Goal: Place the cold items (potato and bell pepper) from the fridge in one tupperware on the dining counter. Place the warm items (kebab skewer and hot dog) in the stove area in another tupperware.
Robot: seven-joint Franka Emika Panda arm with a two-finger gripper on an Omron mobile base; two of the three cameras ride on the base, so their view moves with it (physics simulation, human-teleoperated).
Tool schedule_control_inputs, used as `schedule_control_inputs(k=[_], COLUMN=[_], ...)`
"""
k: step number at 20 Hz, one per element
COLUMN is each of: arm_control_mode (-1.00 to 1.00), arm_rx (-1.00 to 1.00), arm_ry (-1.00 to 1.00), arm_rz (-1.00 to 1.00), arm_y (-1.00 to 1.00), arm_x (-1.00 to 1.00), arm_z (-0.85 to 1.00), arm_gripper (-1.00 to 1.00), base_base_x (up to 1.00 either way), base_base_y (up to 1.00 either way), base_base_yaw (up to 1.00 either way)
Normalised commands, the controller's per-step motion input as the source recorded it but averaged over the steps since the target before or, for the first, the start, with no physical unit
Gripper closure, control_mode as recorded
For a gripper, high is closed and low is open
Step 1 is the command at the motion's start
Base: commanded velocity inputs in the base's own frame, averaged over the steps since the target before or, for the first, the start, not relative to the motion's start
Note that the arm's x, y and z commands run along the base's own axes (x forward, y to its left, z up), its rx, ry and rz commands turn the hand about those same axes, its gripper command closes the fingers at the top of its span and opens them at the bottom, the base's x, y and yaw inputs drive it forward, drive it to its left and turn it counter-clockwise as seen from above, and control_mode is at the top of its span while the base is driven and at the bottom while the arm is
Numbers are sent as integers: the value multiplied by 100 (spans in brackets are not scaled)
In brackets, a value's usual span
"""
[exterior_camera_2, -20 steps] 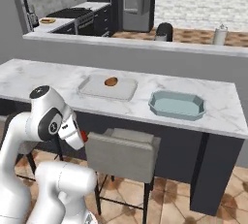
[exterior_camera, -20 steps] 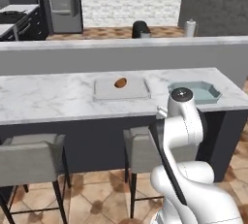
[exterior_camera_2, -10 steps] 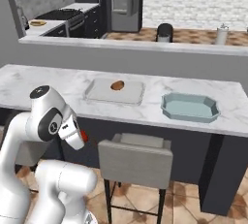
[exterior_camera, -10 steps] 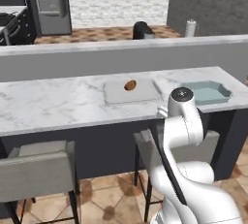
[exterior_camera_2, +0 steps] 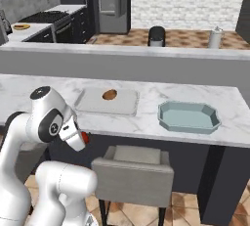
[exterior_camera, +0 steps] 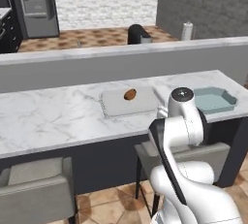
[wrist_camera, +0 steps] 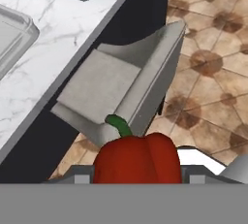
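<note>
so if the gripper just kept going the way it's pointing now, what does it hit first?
Probably the grey stool. The gripper, shut on the bell pepper, aims down at its seat and backrest beside the dining counter. Depth is unclear; a slightly different line meets the floor.

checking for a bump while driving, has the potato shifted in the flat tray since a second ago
No. The potato sits at the same spot in the flat tray, just right of its middle toward the back rim. The whole picture shifted because the base drove.
</note>
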Motion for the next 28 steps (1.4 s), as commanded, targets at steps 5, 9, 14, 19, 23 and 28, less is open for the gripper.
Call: schedule_control_inputs(k=[5, 9, 14, 19, 23, 28], arm_control_mode=[100, -100, -100, -100, -100, -100], arm_rx=[0, 0, 1, 4, 4, 7], arm_ry=[0, -12, -12, 0, 9, 8], arm_rz=[0, -12, -7, 1, 9, 12], arm_y=[0, 11, 2, 0, 0, 0], arm_x=[0, 6, 39, 80, 96, 95], arm_z=[0, 56, 64, 52, 24, 0], arm_gripper=[100, 100, 100, 100, 100, 100], base_base_x=[46, 0, 0, 0, 0, 0], base_base_y=[24, 0, 0, 0, 0, 0], base_base_yaw=[-16, 0, 0, 0, 0, 0])
